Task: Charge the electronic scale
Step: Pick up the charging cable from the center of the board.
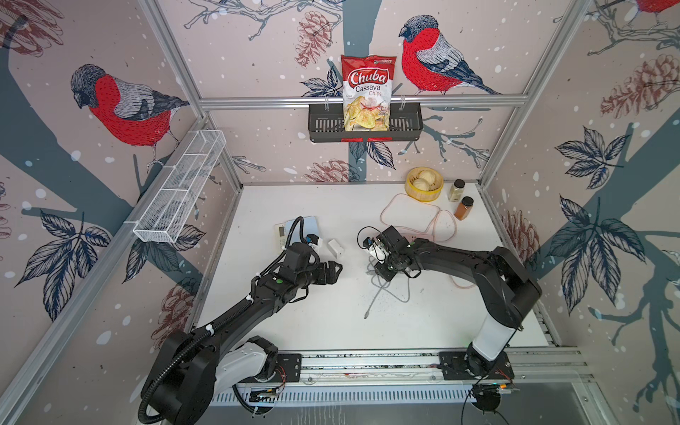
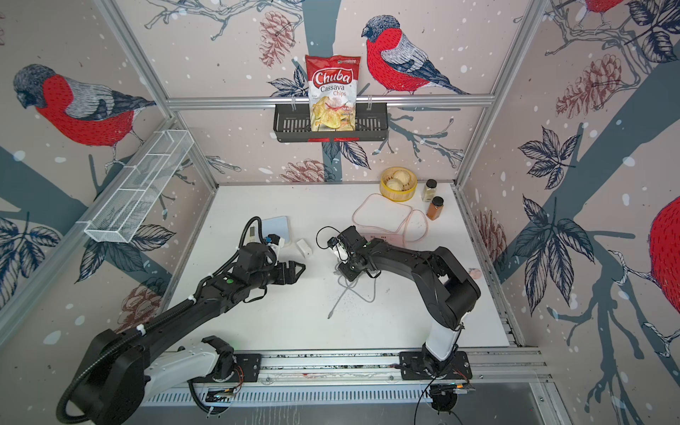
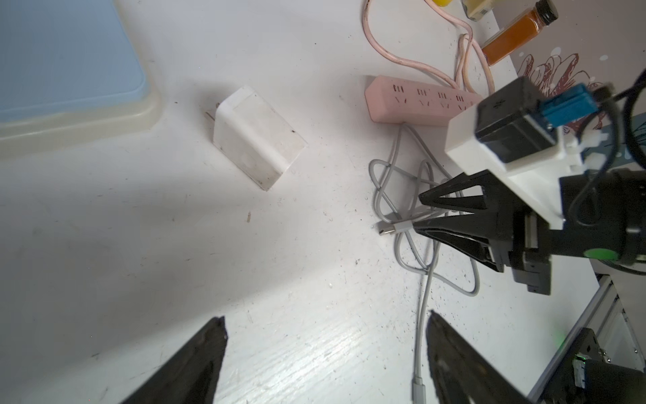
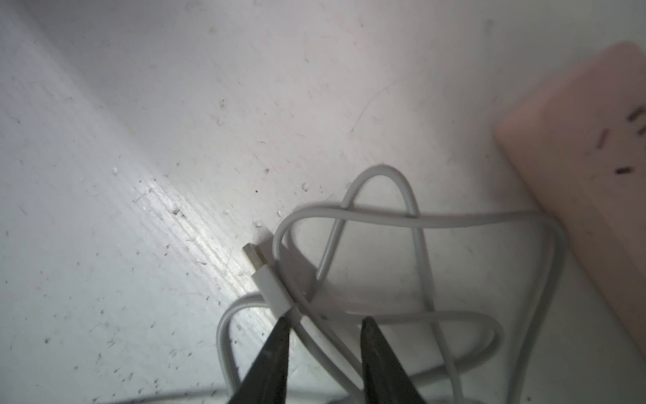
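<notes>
Beyond the left jaws, apart, lies the electronic scale [image 1: 311, 224].

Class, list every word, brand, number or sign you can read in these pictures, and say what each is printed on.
"Chuba": chip bag, red banner.
"Cassava": same bag, beneath the brand.
"Chips": same bag, below that.
Too small or blurred to read: the bag's other print, and the display strip on the electronic scale.
No words show on the pink power strip, only socket slots.

Open tabletop [image 3: 314, 245] between charger cube [image 3: 257, 136] and tangled cable [image 4: 271, 285].
</notes>
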Robot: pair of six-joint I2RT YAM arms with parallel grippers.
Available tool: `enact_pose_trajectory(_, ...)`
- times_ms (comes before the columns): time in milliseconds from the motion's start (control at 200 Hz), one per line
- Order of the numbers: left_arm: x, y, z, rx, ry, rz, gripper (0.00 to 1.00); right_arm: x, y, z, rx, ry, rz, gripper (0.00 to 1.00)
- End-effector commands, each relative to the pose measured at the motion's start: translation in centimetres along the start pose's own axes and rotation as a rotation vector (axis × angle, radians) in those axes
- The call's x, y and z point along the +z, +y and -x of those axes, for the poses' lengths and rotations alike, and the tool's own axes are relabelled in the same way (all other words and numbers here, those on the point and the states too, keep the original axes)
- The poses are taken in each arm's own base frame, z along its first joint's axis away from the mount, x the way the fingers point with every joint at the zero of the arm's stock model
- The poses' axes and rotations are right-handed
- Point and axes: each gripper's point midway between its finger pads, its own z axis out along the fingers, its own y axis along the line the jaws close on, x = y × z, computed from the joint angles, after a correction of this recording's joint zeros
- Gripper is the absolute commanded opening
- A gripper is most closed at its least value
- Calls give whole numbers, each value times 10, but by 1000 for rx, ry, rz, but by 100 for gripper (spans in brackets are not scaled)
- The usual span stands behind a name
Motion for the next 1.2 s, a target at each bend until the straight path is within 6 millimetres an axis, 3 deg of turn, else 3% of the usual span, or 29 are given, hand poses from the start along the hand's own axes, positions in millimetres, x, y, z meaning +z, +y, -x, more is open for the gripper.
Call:
enact_pose_trajectory(0, -1, -6, 5, 30, -25, -27, 88, 8, -3, -13, -37, 70, -39, 33)
enact_pose_trajectory(140, -4, -5, 1, 23, -30, -35, 88, 13, 2, -10, -59, 74, -34, 28)
enact_pose_trajectory(260, -6, -5, 0, 19, -31, -32, 87, 10, 5, -5, -89, 57, -71, 14)
enact_pose_trajectory(355, -10, -8, 4, 15, -45, -38, 88, -2, 7, 4, -118, 19, -106, 3)
enact_pose_trajectory(470, -18, -16, 18, 27, -88, -56, 89, -24, 9, 18, -146, -60, -137, 0)
enact_pose_trajectory(635, -39, -44, 51, 76, -192, -141, 89, -66, 10, 42, -174, -204, -150, 0)
enact_pose_trajectory(745, -53, -78, 72, 86, -241, -300, 85, -101, 9, 63, -162, -329, -121, 0)
enact_pose_trajectory(876, -51, -116, 85, 58, -178, -493, 74, -147, 17, 88, -169, -536, -34, 0)
enact_pose_trajectory(996, -48, -146, 89, 83, -98, -627, 62, -183, 35, 96, -221, -693, 104, 0)
enact_pose_trajectory(1066, -51, -157, 95, 98, -108, -675, 57, -193, 42, 97, -244, -729, 166, 0)
enact_pose_trajectory(1196, -58, -168, 108, 105, -144, -726, 49, -193, 42, 94, -243, -728, 201, 0)
